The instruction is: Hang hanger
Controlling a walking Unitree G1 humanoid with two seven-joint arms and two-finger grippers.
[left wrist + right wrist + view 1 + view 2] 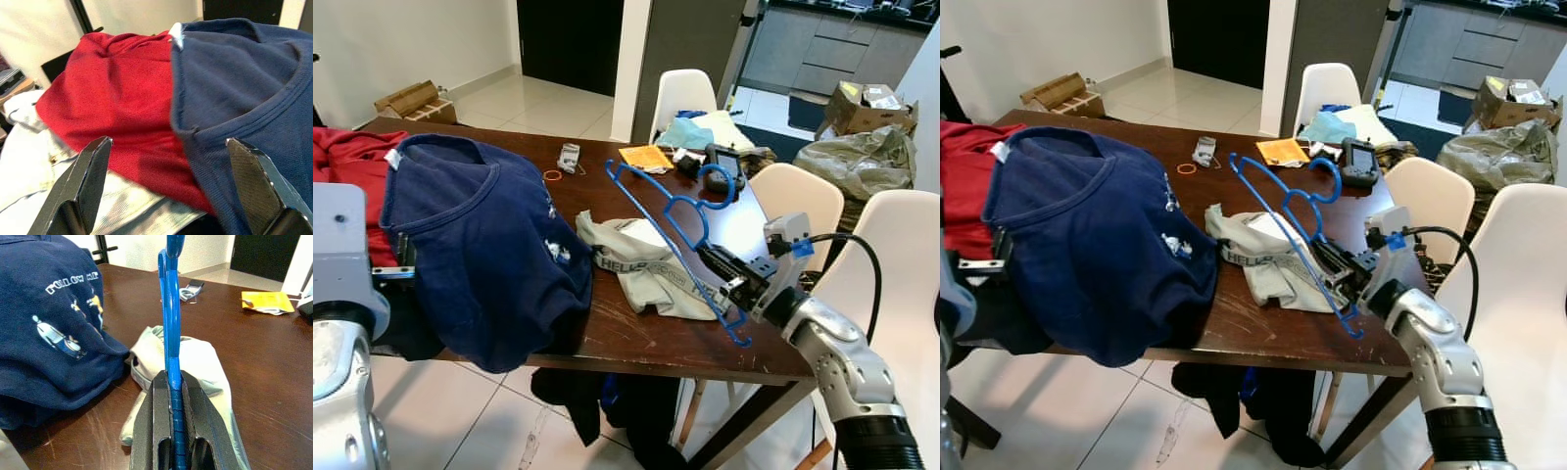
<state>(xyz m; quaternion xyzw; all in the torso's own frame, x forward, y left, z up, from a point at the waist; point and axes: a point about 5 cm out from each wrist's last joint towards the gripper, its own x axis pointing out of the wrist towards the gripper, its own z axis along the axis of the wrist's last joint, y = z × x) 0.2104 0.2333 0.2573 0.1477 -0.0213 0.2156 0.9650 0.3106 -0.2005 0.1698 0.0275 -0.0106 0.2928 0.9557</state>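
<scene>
Dark wooden table [636, 338] fills the frame's middle, white chairs [901, 255] at right. Centre right, the right gripper [729, 277] is clamped on the blue hanger [671, 230], held tilted above a pale shirt [646, 264]. At lower left, the left gripper [168, 188] stands apart before a navy shirt [484, 250] and red cloth [347, 166].

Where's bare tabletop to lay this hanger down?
The bare wood behind the navy shirt, up to the orange band, is free. The near edge below the grey shirt is narrow. The far right corner is cluttered. The right end effector holds the hanger.
</scene>
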